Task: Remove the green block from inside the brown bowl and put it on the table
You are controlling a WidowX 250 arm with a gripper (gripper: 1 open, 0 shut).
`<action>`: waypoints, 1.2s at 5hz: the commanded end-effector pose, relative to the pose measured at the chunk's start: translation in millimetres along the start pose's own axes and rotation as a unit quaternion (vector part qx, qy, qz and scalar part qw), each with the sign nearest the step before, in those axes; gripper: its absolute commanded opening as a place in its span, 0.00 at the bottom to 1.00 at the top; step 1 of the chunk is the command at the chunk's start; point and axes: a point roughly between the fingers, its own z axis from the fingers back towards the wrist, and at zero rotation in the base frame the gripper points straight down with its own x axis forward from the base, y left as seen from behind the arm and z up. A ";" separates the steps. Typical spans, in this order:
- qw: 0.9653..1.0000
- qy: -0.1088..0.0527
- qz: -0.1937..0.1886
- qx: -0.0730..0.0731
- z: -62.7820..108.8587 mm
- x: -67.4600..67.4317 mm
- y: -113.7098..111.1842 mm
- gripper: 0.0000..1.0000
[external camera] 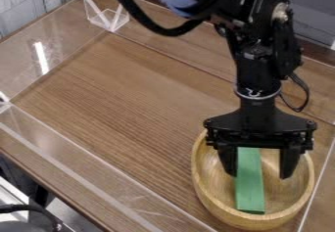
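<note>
Gripper (258, 165) jaws stand spread wide, pointing down over the brown bowl (202, 192), with a finger out to each side and nothing visibly pinched between them. The green block (250, 189) is in the bowl, below the gripper and running out from under it towards the near rim, its upper end close to the fingers. Whether a fingertip touches the block or the bowl's floor cannot be told from this angle

The spread looks meant to straddle the slim bar across its narrow width, so that closing would catch both long sides. The block sits nearer one finger than the other, so a small sideways shift may be wise, or that finger could push it before the second one meets it. The bowl seems to bear the block's weight, as no grip is on it

As for containers, the bowl lies beneath the gripper, round and shallow with a thick rim, and the block is the only thing seen in it; the part of its inside behind the gripper is hidden. The bowl rests on the counter (131, 109), whose broad wood-grain stretch beside the gripper would suit as a place to set the block. The task looks to be at the grasping step, with lifting over the rim to follow
</note>
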 end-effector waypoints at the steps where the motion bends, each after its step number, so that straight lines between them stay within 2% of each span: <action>1: 1.000 -0.009 0.002 -0.011 5.7 4.4 -2.8 1.00; 3: 1.000 -0.005 0.001 -0.013 5.4 4.1 -3.2 1.00; 6: 1.000 -0.009 0.005 -0.009 -15.1 6.0 -1.1 1.00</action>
